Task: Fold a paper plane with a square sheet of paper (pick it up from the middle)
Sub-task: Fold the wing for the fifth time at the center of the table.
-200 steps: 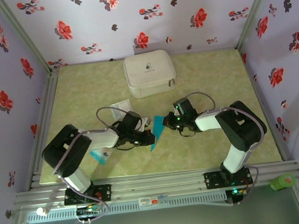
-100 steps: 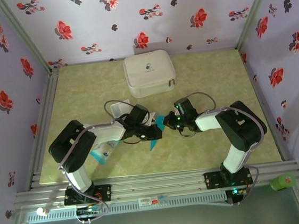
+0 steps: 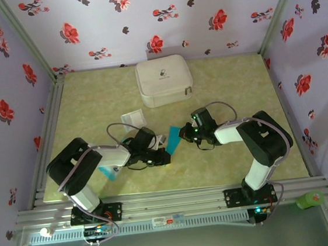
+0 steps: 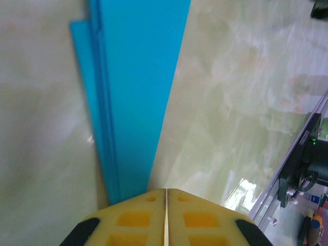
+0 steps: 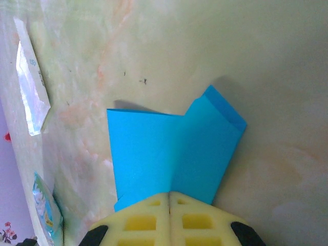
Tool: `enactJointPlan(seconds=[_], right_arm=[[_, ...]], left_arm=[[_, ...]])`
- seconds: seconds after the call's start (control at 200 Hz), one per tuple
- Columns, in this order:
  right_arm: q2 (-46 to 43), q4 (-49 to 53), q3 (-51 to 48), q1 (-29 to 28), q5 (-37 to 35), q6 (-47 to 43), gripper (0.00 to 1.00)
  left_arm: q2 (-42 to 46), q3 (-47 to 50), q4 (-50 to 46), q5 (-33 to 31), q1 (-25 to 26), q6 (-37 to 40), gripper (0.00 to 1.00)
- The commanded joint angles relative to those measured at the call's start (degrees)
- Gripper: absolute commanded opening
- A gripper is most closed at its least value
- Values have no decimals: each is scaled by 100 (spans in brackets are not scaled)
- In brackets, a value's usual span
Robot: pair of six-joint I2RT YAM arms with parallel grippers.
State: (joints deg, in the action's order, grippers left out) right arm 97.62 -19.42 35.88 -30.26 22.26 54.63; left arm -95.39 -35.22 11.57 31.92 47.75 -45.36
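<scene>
The paper plane (image 3: 172,138) lies just below the middle of the top view as a narrow bright blue strip, slanting from upper right to lower left between the two tools; the left tool (image 3: 163,156) sits at its lower end and the right tool (image 3: 183,134) at its upper end.

In the left wrist view the left tool (image 4: 165,197) has its yellow pads pressed flat together, with only a thin seam between them; the paper plane (image 4: 138,92) runs from the top of the frame down to a point that slips under the left pad, to the side of the seam, so whether it is pinched cannot be told; layered fold edges show along its left side.

In the right wrist view the right tool (image 5: 170,200) is likewise closed, and the paper plane (image 5: 169,159) enters the seam along its crease, so this tool has hold of it; one flap stands out toward the upper right and casts a shadow on the bench (image 5: 266,61).

A white zip case (image 3: 163,80) rests at the upper middle of the bench (image 3: 237,92); a small translucent square (image 3: 133,119) lies above the left tool; a pale blue-and-white packet (image 3: 109,170) lies at lower left, partly under the left arm.
</scene>
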Motion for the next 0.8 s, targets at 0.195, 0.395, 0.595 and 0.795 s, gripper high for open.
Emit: enactJointPlan(seconds=[0.195, 0.395, 0.595, 0.795], right_arm=[[145, 547, -99, 64, -496, -1, 0], [146, 241, -104, 55, -294, -25, 1], [51, -77, 108, 47, 152, -82, 6], [-547, -163, -17, -6, -46, -233, 10]], left_arm=[[886, 669, -849, -332, 72, -111, 4], [2283, 804, -790, -1219, -150, -257, 13], [1562, 8, -1378, -1078, -653, 123, 17], [715, -564, -1281, -767, -712, 229, 23]])
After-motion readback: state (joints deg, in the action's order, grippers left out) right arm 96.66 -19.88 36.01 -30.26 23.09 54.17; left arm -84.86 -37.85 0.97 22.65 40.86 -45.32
